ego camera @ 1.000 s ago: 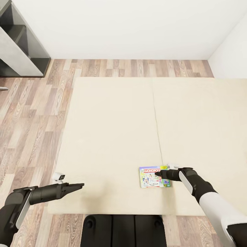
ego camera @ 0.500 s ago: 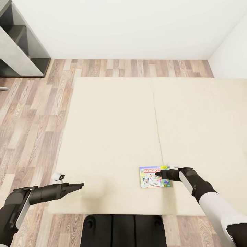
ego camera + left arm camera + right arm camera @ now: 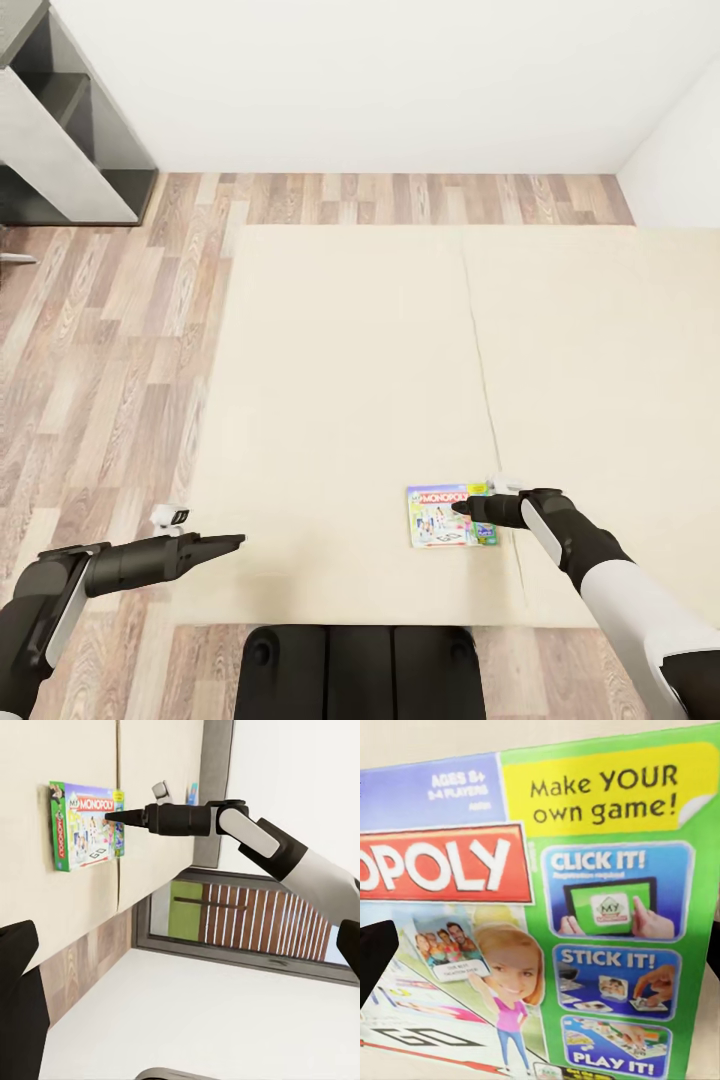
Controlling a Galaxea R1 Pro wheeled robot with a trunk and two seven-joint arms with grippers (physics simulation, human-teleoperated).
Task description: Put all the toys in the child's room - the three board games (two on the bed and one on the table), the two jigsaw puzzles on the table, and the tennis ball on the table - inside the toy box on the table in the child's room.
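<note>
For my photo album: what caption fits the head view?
Right gripper holding a Monopoly box above the bed; left gripper idle.

Black forearms, white upper sleeves, dark base.

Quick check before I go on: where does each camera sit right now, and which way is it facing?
Head view: high on the robot, facing down at the bed; the left gripper and right gripper show.
Left wrist view: by the left gripper, facing sideways across the bed toward the right arm.
Right wrist view: close above the Monopoly box, facing its lid.
Shared: all three show the Monopoly box.
</note>
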